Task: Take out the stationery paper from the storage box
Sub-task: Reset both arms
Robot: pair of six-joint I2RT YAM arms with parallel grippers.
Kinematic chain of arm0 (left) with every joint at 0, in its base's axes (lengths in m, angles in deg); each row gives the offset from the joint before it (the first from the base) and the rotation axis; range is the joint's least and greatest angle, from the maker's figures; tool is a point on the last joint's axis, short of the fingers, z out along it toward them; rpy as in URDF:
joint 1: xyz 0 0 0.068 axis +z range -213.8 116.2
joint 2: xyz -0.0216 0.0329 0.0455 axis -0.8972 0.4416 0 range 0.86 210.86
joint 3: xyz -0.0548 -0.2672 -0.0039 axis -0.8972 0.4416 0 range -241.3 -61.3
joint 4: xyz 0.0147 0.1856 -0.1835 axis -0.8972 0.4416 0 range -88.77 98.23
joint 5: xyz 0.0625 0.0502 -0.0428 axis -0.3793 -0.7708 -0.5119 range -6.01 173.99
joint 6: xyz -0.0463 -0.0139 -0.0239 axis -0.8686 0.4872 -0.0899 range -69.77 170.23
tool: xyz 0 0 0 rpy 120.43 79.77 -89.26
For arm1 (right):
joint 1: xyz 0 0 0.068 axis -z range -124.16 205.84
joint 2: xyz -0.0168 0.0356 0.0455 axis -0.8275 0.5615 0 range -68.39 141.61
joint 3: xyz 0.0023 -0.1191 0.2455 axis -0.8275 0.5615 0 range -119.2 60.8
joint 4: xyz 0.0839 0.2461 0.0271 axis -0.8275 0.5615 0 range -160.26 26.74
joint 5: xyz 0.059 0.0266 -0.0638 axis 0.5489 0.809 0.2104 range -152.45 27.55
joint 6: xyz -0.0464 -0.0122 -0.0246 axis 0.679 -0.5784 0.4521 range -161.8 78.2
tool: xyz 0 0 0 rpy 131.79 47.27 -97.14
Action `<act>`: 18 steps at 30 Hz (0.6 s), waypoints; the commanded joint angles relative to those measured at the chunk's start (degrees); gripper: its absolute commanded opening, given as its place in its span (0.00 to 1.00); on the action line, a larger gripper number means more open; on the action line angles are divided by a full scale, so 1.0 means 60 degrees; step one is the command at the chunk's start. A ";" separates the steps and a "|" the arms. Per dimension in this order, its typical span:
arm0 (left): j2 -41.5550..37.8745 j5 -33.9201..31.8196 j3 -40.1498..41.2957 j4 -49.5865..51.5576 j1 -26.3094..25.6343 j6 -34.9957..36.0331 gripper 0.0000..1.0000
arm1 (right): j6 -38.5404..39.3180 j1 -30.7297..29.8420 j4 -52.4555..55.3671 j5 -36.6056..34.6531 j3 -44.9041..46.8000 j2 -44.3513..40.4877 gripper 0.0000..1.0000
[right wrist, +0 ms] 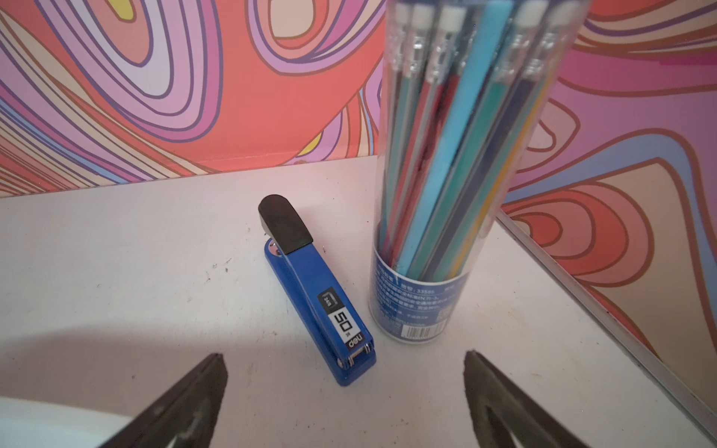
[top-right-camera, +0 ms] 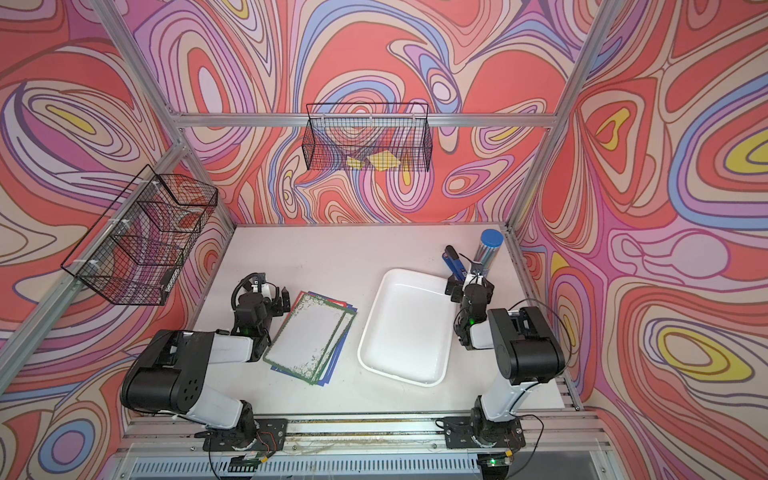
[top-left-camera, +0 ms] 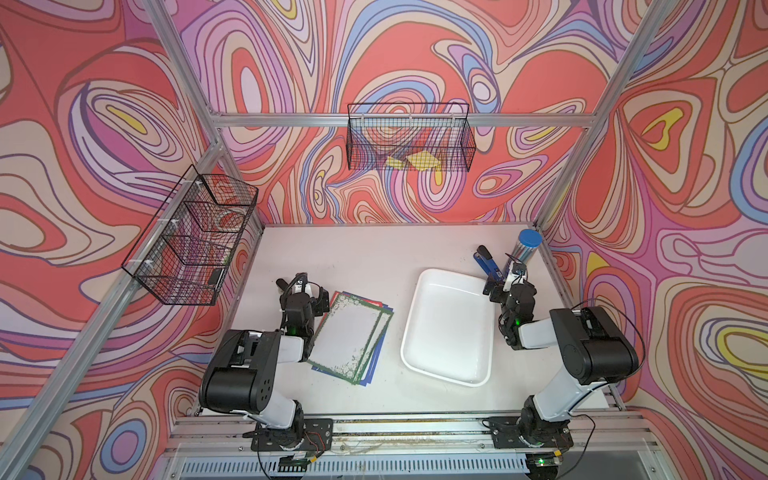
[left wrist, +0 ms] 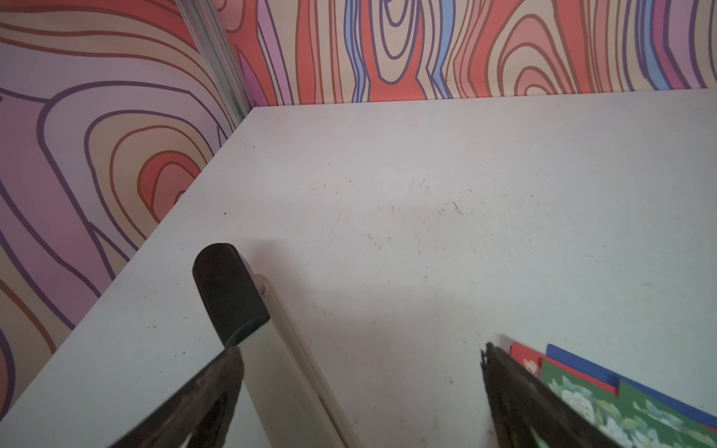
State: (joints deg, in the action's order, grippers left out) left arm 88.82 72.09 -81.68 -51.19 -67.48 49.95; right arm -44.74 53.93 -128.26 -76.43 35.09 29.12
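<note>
On the bench, stationery paper at nine o'clock of the storage box looked light and floppy, best pinched by an edge; left pincer and right pincer stood wide.

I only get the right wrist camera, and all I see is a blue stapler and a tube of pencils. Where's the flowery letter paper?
Observer: In both top views the stationery paper lies in a loose fanned stack on the table. It is beside the left arm and outside the storage box.
Operator: So is anything left in that box?
Observer: No. Its white floor shows bare from rim to rim in both top views.
</note>
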 commanded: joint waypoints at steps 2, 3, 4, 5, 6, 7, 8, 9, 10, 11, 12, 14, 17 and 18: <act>0.0101 -0.0166 -0.0082 -0.0094 0.0057 -0.0145 0.99 | -0.0103 0.0046 0.0145 -0.0151 -0.0005 0.0008 0.98; 0.0097 -0.0170 -0.0077 -0.0096 0.0054 -0.0152 0.99 | -0.0096 0.0036 0.0134 -0.0167 -0.0001 0.0007 0.98; 0.0079 -0.0170 -0.0055 -0.0101 0.0057 -0.0154 0.99 | -0.0085 0.0041 0.0130 -0.0171 0.0003 0.0011 0.98; 0.0084 -0.0088 -0.0064 -0.0113 0.0057 -0.0167 0.99 | -0.0088 0.0041 0.0130 -0.0172 0.0005 0.0007 0.98; 0.0107 -0.0068 -0.0101 -0.0054 0.0057 -0.0170 0.99 | -0.0078 0.0044 0.0130 -0.0173 0.0001 0.0007 0.98; 0.0085 -0.0074 -0.0066 -0.0087 0.0057 -0.0174 0.99 | -0.0082 0.0041 0.0130 -0.0174 0.0008 0.0007 0.98; 0.0048 -0.0139 0.0021 -0.0221 0.0057 -0.0219 0.99 | -0.0083 0.0046 0.0130 -0.0172 0.0000 0.0011 0.98; 0.0094 -0.0405 0.0078 -0.0373 0.0057 -0.0293 0.99 | -0.0082 0.0041 0.0130 -0.0175 -0.0001 0.0007 0.98; 0.0089 -0.0490 0.0051 -0.0344 0.0059 -0.0335 0.99 | -0.0082 0.0041 0.0130 -0.0168 0.0006 0.0008 0.98; 0.0044 -0.0506 0.0011 -0.0164 0.0057 -0.0348 0.99 | -0.0080 0.0042 0.0130 -0.0174 0.0006 0.0007 0.98; 0.0046 -0.0502 0.0008 -0.0186 0.0057 -0.0354 0.99 | -0.0085 0.0041 0.0130 -0.0175 0.0003 0.0007 0.98; 0.0091 -0.0507 0.0000 -0.0223 0.0057 -0.0348 0.99 | -0.0081 0.0040 0.0130 -0.0166 0.0001 0.0007 0.98; 0.0104 -0.0507 -0.0029 -0.0185 0.0057 -0.0358 0.99 | -0.0074 0.0049 0.0130 -0.0174 0.0000 0.0007 0.98; 0.0084 -0.0482 -0.0050 -0.0102 0.0071 -0.0387 0.99 | -0.0088 0.0041 0.0130 -0.0163 0.0000 0.0007 0.98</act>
State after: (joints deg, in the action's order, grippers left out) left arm 88.82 70.10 -81.66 -51.19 -67.48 48.62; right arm -44.87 53.93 -128.02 -76.65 35.09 29.12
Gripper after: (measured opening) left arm 0.992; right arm 0.983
